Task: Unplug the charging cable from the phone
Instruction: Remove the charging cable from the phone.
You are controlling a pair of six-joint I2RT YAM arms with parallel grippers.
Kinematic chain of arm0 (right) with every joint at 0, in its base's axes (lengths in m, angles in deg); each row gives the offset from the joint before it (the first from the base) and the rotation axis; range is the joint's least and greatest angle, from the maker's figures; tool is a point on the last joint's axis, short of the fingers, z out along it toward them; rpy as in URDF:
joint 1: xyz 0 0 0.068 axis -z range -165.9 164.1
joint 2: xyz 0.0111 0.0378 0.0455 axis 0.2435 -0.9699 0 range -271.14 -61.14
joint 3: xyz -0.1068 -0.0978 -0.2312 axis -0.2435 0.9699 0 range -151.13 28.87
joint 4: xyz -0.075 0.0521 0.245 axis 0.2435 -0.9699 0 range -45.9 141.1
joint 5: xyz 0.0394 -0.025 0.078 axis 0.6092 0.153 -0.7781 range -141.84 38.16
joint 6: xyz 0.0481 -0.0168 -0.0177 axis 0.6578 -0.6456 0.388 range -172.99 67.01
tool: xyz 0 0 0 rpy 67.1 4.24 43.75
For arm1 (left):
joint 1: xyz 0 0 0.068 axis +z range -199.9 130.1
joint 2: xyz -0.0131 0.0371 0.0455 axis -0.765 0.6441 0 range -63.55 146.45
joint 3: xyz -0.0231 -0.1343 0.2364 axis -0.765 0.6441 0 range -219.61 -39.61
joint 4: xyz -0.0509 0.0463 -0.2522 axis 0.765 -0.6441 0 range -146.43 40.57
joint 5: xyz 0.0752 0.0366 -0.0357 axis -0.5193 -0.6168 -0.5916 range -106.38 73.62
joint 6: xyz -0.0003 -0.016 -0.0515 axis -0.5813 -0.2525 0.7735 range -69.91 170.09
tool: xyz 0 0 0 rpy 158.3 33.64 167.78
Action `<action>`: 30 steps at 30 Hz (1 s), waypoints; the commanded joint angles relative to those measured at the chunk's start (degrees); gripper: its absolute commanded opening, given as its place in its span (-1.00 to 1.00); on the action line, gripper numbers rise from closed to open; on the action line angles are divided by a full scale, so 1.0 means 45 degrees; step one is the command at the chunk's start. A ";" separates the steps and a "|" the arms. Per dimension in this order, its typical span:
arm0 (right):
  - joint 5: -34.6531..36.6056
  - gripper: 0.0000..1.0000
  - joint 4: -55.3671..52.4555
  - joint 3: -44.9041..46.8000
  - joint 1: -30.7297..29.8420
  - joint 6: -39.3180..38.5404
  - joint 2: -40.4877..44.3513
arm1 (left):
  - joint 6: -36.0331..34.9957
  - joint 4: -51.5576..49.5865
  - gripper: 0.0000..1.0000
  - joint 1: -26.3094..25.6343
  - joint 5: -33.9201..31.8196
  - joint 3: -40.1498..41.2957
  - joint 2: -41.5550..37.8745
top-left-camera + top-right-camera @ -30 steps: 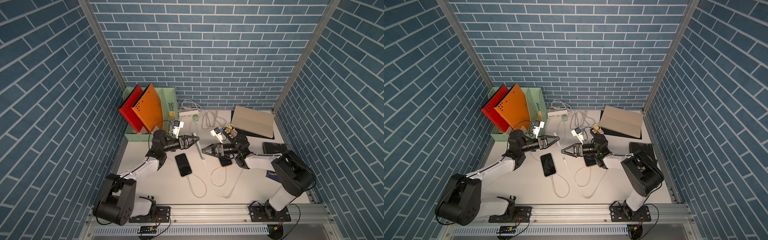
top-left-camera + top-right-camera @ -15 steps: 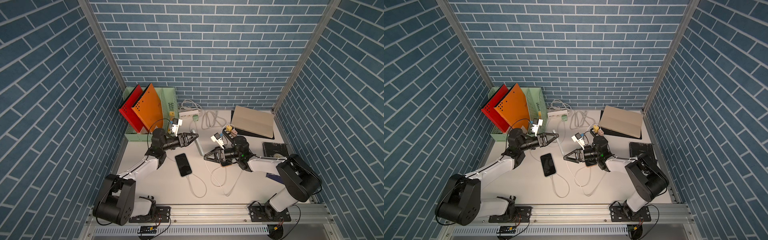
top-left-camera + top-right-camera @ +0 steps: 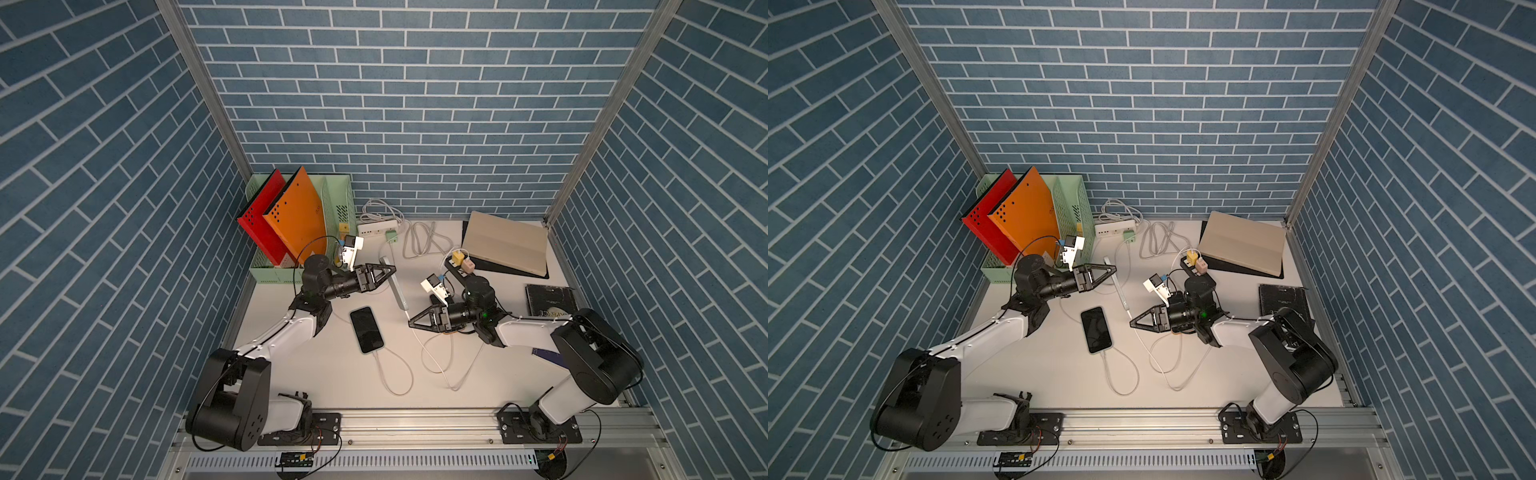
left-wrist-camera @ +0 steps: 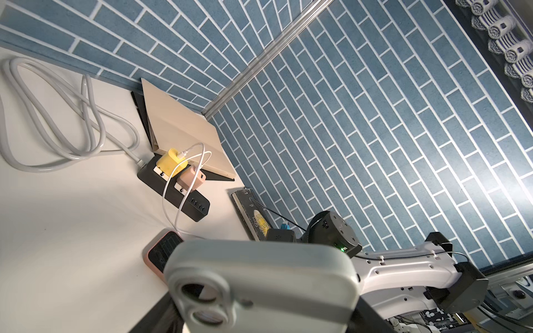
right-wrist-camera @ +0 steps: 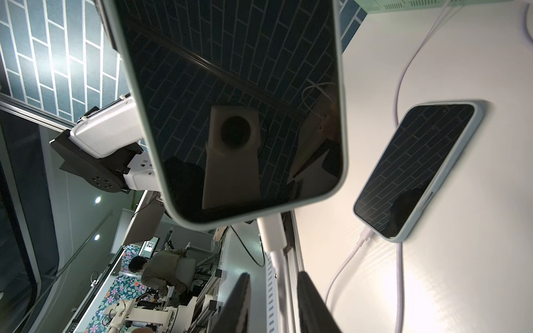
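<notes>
Blue brick walls, white tabletop [image 3: 316, 374], and the left gripper [image 3: 390, 271] is clamped on the grey-cased phone [image 3: 398, 291], holding it raised off the surface. The right gripper [image 3: 411, 321] brackets the charging cable [image 5: 277, 259] just below the plug [image 5: 269, 233], jaws narrow but not quite pinching. Best move: grip the plug itself and pull straight along the phone. Cover lettering on the dark book [image 3: 548, 301] is unreadable.

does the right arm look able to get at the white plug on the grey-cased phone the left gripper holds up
Likely yes: the right gripper is right at the white plug of the grey-cased phone, fingers either side of the white cable, nothing blocking.
</notes>
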 commanded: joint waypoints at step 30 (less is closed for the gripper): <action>0.4927 -1.00 -0.9972 -0.2129 -0.0057 -0.6029 -0.0876 | -0.0103 0.0389 -1.00 0.0292 -0.0041 -0.0395 -0.0294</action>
